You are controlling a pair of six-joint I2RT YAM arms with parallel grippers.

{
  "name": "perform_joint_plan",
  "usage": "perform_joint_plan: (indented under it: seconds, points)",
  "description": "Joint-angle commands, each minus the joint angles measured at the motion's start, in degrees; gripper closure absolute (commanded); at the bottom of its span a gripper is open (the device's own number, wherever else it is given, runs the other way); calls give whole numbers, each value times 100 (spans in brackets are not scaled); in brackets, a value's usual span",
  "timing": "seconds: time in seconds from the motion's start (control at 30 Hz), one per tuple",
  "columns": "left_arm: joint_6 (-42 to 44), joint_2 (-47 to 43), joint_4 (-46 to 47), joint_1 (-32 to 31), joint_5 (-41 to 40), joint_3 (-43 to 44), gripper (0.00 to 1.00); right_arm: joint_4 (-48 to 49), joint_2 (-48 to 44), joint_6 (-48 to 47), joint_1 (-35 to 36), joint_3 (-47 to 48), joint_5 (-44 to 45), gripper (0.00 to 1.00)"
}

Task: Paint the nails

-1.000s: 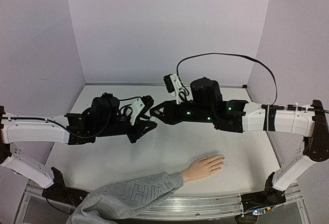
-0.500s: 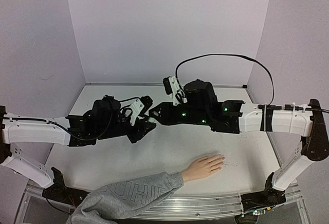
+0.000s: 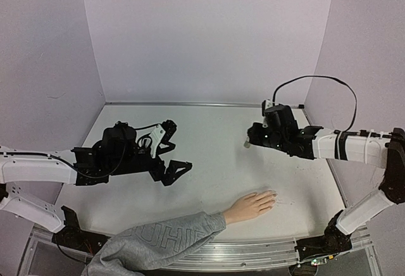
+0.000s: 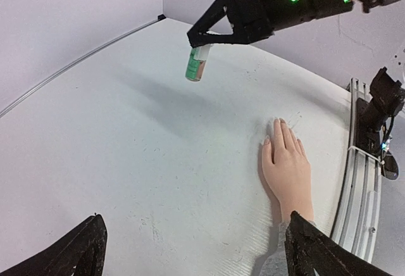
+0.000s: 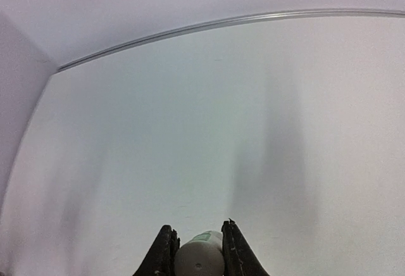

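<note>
Two pincers [image 3: 173,149] [image 3: 250,137], one bottle [image 4: 197,64], one mannequin hand [image 3: 252,205]

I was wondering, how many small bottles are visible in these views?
1. The small bottle hangs clear of the table, gripped at its top by the right gripper, farther back than the mannequin hand. No other shows, though one could be hidden.

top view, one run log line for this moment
left gripper open, empty | right gripper shut on bottle, aloft | mannequin hand flat on table
</note>
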Motion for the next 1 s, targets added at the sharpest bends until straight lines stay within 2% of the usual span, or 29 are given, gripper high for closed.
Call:
perform_joint_plan:
  seconds: [0.0, 0.1, 0.23, 0.57, 0.8, 0.97]
  points:
    - [-224, -477, 164, 1, 43, -72, 1, -191, -188, -175, -943, -627, 1388, 100]
    - [-216, -518, 101, 1, -94, -89, 0, -110, -117, -200, -1518, -907, 1727, 100]
    - [-198, -393, 44, 1, -115, 1, 1, 205, 91, -198, -2116, -1151, 1727, 100]
    - [-294, -198, -3, 1, -31, 122, 0, 498, 832, 369, -2286, -1306, 1820, 99]
    - [-290, -197, -29, 0, -86, 91, 1, 547, 811, 599, -2284, -1458, 1744, 86]
    - [-436, -232, -38, 29, -464, 18, 1, 555, 521, 436, -2284, -1564, 1636, 63]
